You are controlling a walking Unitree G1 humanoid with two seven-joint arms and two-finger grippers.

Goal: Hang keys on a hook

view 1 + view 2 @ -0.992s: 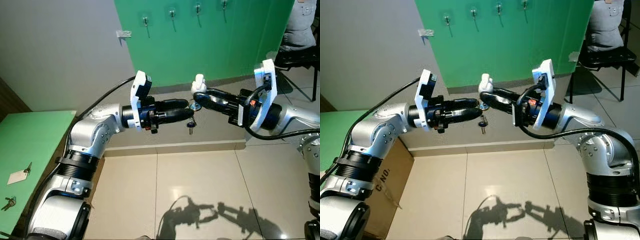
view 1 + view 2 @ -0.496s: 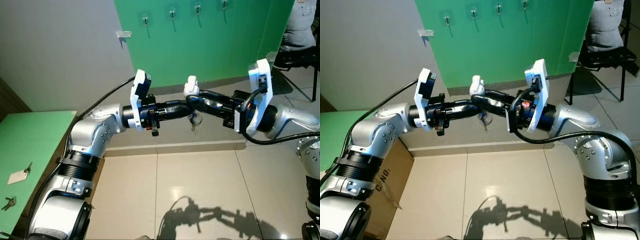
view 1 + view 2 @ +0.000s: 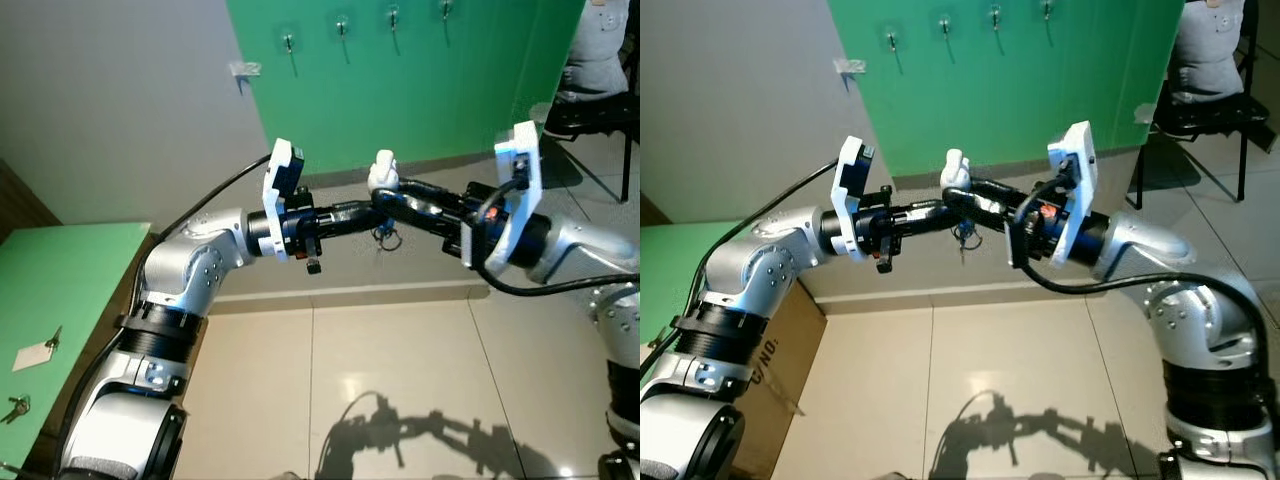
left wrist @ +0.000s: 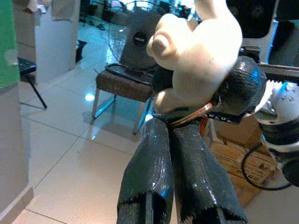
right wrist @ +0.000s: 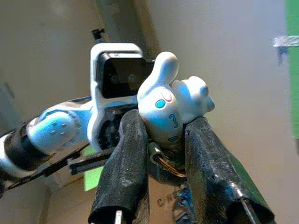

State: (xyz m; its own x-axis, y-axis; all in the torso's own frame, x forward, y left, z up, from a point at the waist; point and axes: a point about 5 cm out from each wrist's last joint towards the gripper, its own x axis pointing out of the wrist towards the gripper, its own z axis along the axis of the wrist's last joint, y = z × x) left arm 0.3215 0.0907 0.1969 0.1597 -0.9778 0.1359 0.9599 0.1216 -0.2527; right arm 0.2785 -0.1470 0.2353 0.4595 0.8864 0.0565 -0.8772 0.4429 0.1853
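Observation:
A bunch of keys (image 3: 385,235) dangles from a copper ring with a white bunny figurine (image 3: 382,172) attached. My two grippers meet in mid-air in front of the green wall. My right gripper (image 3: 386,196) is shut on the figurine (image 5: 173,107), one black finger on each side. My left gripper (image 3: 372,211) reaches in from the left, its fingers pressed together just under the figurine (image 4: 196,46), with the ring (image 4: 194,114) caught at their tips. Several small hooks (image 3: 342,25) sit in a row high on the green wall panel (image 3: 420,90).
A green table (image 3: 70,290) stands at my left, with a tagged key (image 3: 35,352) and another key bunch (image 3: 15,406) on it. A cardboard box (image 3: 760,375) sits under it. A grey cushion on a black chair (image 3: 600,60) is at the far right. Tiled floor lies below.
My right gripper has moved left with the figurine until it overlaps the left fingertips. The keys swung under them and now hang between both grippers.

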